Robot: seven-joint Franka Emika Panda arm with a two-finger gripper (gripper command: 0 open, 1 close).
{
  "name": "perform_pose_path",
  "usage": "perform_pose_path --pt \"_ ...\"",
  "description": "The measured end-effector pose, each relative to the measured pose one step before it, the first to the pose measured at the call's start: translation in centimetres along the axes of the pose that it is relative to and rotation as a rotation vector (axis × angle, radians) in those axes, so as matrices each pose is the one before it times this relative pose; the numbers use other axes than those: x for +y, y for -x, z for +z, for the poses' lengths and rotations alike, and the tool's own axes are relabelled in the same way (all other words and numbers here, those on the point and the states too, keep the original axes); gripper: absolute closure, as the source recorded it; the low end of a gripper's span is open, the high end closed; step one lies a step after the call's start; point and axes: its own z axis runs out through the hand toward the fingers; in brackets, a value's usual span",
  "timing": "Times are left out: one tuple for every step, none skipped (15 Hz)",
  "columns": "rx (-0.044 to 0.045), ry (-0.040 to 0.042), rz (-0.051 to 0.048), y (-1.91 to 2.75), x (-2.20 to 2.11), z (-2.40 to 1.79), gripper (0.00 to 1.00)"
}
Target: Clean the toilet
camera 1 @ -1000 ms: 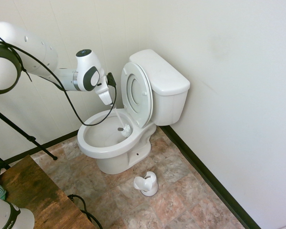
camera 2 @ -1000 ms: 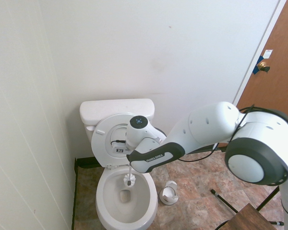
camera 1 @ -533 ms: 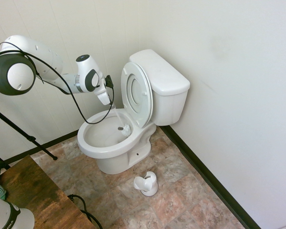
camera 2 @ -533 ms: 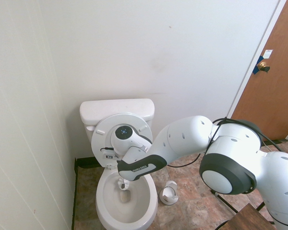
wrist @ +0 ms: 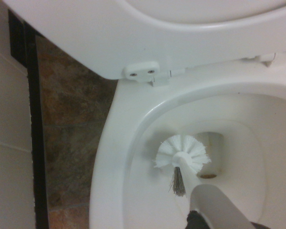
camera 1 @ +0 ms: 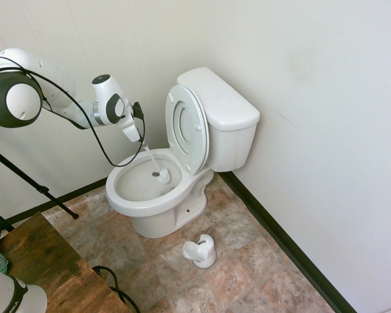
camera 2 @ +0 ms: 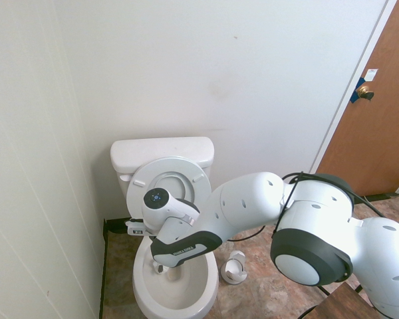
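The toilet (camera 1: 158, 207) is white, with its seat and lid (camera 1: 186, 127) tipped up against the boxy tank (camera 1: 221, 107). My gripper (camera 1: 135, 135) hangs over the bowl's rim on the side nearest the wall and is shut on the handle of a white toilet brush. The handle slants down into the bowl, and the brush head (camera 1: 161, 175) rests on the inner porcelain. In the wrist view the bristle head (wrist: 181, 151) sits beside the drain opening, inside the bowl rim (wrist: 112, 157). From the other side, my arm covers much of the toilet bowl (camera 2: 141, 292).
A small white brush holder (camera 1: 201, 251) stands on the stone-tile floor in front of the toilet. Walls close in behind and beside the toilet. A wooden tabletop (camera 1: 45, 267) fills the near left corner. A brown door (camera 2: 379, 126) is off to the side.
My arm has swung away from the raised seat toward the side wall, dragging the brush head from the back of the bowl toward its middle. The grip has not changed.
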Motion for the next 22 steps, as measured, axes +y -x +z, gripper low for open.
perform_pose_path --pt "-0.00353 0.008 -0.00984 0.673 0.468 0.238 1.0" --pt "-0.00348 0.00779 -0.01198 0.741 0.616 0.238 1.0" --pt "-0.00362 0.00263 -0.01317 0.726 0.757 0.195 1.0" --pt "-0.00237 -0.00108 -0.01339 0.692 0.922 -0.01 1.0" --pt "-0.0015 0.0 -0.01182 0.631 1.206 -0.181 1.0" --pt "-0.00135 0.00427 -0.01229 0.508 1.404 -0.286 1.0" --pt "-0.00155 0.01412 -0.00943 0.302 1.403 -0.228 1.0" --pt "-0.00284 0.0164 -0.00459 0.056 1.333 -0.104 1.0" --pt "-0.00294 0.01758 -0.00193 -0.159 1.343 0.08 1.0" --pt "-0.00199 0.01509 0.00025 -0.302 1.195 0.093 1.0" --pt "-0.00203 0.01476 -0.0018 -0.374 0.968 0.036 1.0" --pt "-0.00636 0.01563 -0.00273 -0.458 0.792 0.043 1.0" --pt "-0.00778 0.01419 0.00083 -0.691 0.597 0.102 1.0" --pt "-0.00571 0.01215 0.0025 -0.895 0.397 0.127 1.0" --pt "-0.01082 0.0115 0.00405 -1.052 0.252 0.196 1.0" --pt "-0.01209 0.00682 0.00668 -1.163 0.064 0.074 1.0" --pt "-0.01002 0.0046 0.00763 -1.182 0.019 0.022 1.0" --pt "-0.00871 0.0024 0.00777 -1.022 0.069 -0.001 1.0" --pt "-0.00652 -0.0007 0.01186 -1.074 0.105 0.02 1.0" --pt "-0.00641 -0.0064 0.0138 -1.168 0.057 0.041 1.0" --pt "-0.00321 -0.00623 0.01226 -1.279 -0.039 0.002 1.0" --pt "-0.00206 -0.00332 0.01105 -1.167 -0.156 -0.07 1.0"
